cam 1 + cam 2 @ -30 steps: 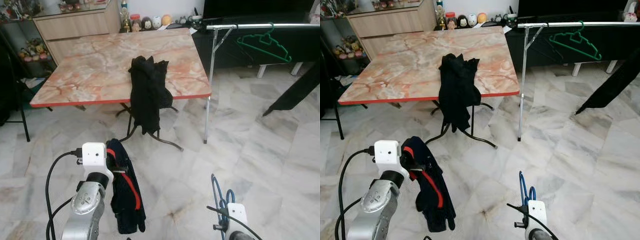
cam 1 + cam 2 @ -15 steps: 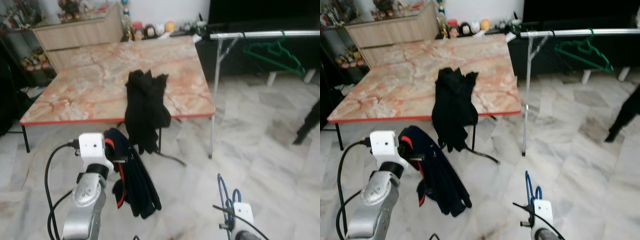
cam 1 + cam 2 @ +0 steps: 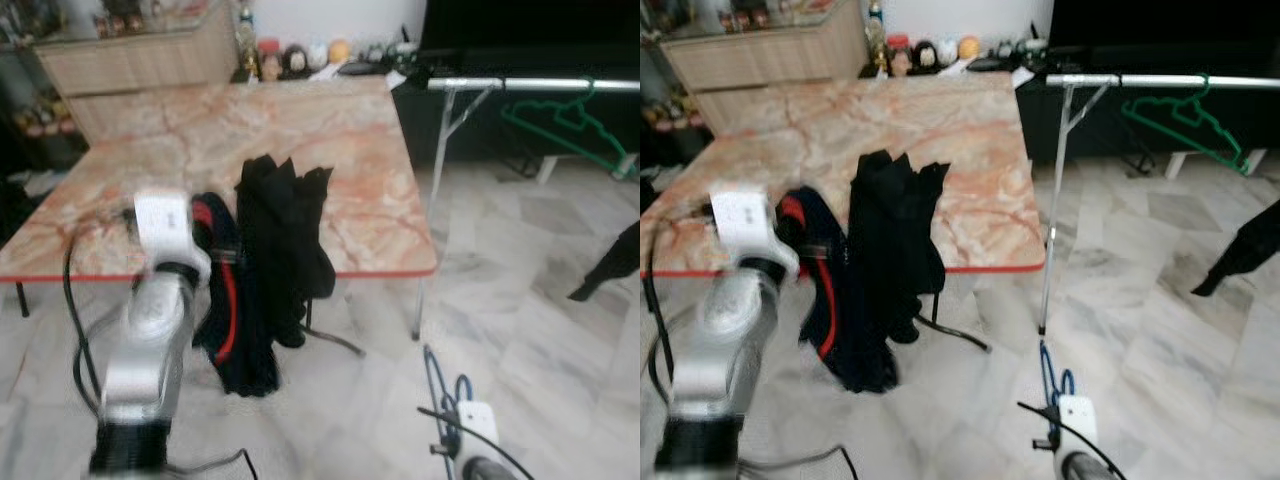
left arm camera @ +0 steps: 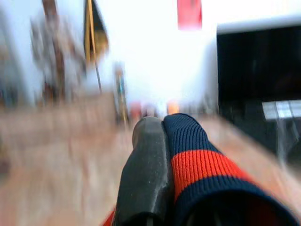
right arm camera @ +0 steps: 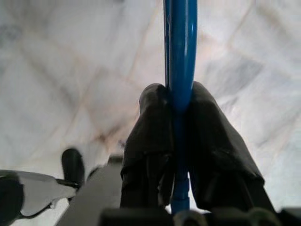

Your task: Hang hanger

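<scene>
The left gripper (image 3: 222, 252) is raised in front of the marble-patterned table (image 3: 370, 190), its fingers pinching a navy garment with a red stripe (image 3: 225, 330) that is hanging down toward the marble floor (image 3: 540, 300); in the left wrist view one black finger (image 4: 146, 179) is pressing against the navy-and-red knit cuff, though that picture is blurred. Just beside the held garment, a black garment (image 3: 285, 240) is draping over the table's near edge, partly hiding the table's legs. The right gripper (image 5: 178, 141) is held in the air well above the floor with its fingers clamped on a blue hanger (image 5: 179, 52). Off to the right, a clothes rail (image 3: 530, 84) on a thin metal leg is standing beside the table, and a green hanger (image 3: 570, 125) is hanging on it. Small figurines (image 3: 295, 58) are lining a ledge beyond the table, and a wooden cabinet (image 3: 140, 55) is standing behind it
</scene>
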`<state>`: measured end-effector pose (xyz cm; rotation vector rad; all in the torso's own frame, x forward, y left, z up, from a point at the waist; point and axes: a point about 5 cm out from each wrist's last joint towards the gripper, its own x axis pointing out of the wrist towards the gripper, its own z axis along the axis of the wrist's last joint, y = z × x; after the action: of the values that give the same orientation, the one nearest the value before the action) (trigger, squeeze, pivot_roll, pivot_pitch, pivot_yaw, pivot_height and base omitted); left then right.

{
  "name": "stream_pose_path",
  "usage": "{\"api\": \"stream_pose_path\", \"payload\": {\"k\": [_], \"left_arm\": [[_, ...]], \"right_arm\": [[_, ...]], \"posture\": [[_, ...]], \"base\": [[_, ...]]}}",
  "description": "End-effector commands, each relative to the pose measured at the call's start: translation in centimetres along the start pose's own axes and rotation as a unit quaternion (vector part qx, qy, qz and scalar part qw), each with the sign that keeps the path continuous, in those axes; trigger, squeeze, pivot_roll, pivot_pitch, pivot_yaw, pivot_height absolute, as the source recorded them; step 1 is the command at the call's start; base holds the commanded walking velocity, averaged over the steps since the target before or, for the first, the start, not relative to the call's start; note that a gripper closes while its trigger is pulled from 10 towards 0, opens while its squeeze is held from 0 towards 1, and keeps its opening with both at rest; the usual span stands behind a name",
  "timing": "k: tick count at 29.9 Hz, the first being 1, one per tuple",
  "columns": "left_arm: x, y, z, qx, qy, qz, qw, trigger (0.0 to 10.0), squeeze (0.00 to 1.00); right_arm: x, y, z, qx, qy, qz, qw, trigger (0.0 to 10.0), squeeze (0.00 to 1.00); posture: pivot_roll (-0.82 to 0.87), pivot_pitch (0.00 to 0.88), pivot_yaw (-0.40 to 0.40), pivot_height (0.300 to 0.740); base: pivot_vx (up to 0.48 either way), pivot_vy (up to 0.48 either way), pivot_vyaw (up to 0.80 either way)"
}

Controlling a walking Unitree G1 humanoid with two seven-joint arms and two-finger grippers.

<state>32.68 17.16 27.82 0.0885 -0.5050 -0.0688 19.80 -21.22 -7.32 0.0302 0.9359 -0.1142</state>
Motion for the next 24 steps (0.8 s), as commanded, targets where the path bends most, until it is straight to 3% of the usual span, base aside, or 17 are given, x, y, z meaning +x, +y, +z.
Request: {"api": "stream_pose_path", "payload": {"k": [1,2,3,6,7,9,11,13,15,17,18,23,24], "left_arm": [[0.5,1.5,0.9,0.014,-0.017,0.017,1.000,10.0,0.00],[3.2,1.8,2.9,0.046,-0.039,0.003,0.998,10.0,0.00],[4.6,1.7,3.9,0.052,-0.051,-0.008,0.997,10.0,0.00],[7.7,0.7,6.2,0.053,-0.076,-0.031,0.995,10.0,0.00],[8.9,-0.7,6.2,0.042,-0.065,-0.049,0.996,10.0,0.00],[9.1,-1.1,6.1,0.043,-0.059,-0.054,0.996,10.0,0.00],[9.3,-2.5,4.7,0.046,-0.030,-0.077,0.996,10.0,0.00],[8.3,-4.7,1.7,0.018,0.026,-0.111,0.993,10.0,0.00],[7.4,-5.6,-0.1,0.012,0.062,-0.134,0.989,10.0,0.00],[5.7,-6.8,-2.3,0.005,0.092,-0.168,0.981,10.0,0.00],[4.0,-7.4,-4.2,-0.016,0.119,-0.180,0.976,10.0,0.00],[1.1,-7.7,-6.4,-0.039,0.158,-0.175,0.971,10.0,0.00],[-0.3,-7.6,-7.2,-0.051,0.177,-0.165,0.969,10.0,0.00]], "right_arm": [[0.1,1.2,0.0,0.001,0.000,0.015,1.000,10.0,0.00],[0.1,1.2,0.0,0.001,0.000,0.015,1.000,10.0,0.00],[0.1,1.2,0.1,0.001,0.000,0.015,1.000,10.0,0.00],[0.1,1.1,0.0,-0.001,0.001,0.016,1.000,10.0,0.00],[0.1,1.1,0.0,-0.001,0.001,0.015,1.000,10.0,0.00],[0.1,1.1,0.0,-0.001,0.001,0.015,1.000,10.0,0.00],[0.1,1.0,0.0,-0.002,0.002,0.015,1.000,10.0,0.00],[0.1,1.0,-0.1,-0.002,0.003,0.013,1.000,10.0,0.00],[0.1,0.9,-0.1,-0.002,0.003,0.013,1.000,10.0,0.00],[0.1,1.0,-0.1,-0.003,0.004,0.014,1.000,10.0,0.00],[0.1,1.0,-0.2,-0.004,0.005,0.015,1.000,10.0,0.00],[0.1,1.0,-0.2,-0.004,0.006,0.015,1.000,10.0,0.00],[0.1,1.0,-0.3,-0.003,0.006,0.015,1.000,10.0,0.00]], "posture": [[-0.04,0.000,0.055,0.740],[-0.03,0.000,0.054,0.740],[-0.02,0.000,0.055,0.740],[-0.03,0.000,0.061,0.740],[-0.03,0.000,0.062,0.740],[-0.03,0.000,0.061,0.740],[-0.03,0.000,0.059,0.740],[-0.03,0.000,0.059,0.740],[-0.02,0.000,0.059,0.740],[-0.03,0.000,0.060,0.740],[-0.03,0.000,0.061,0.740],[-0.03,0.000,0.066,0.740],[-0.04,0.000,0.071,0.740]], "base": [[0.446,0.000,0.00],[0.450,0.000,0.00],[0.450,0.000,0.00],[0.450,0.000,0.00],[0.446,0.000,0.00],[0.446,0.000,0.00],[0.412,0.000,0.00],[0.330,0.000,0.00],[0.131,0.000,0.00],[0.000,0.000,0.00],[0.000,0.000,0.00],[0.000,0.000,0.00],[0.000,0.000,0.00]]}}
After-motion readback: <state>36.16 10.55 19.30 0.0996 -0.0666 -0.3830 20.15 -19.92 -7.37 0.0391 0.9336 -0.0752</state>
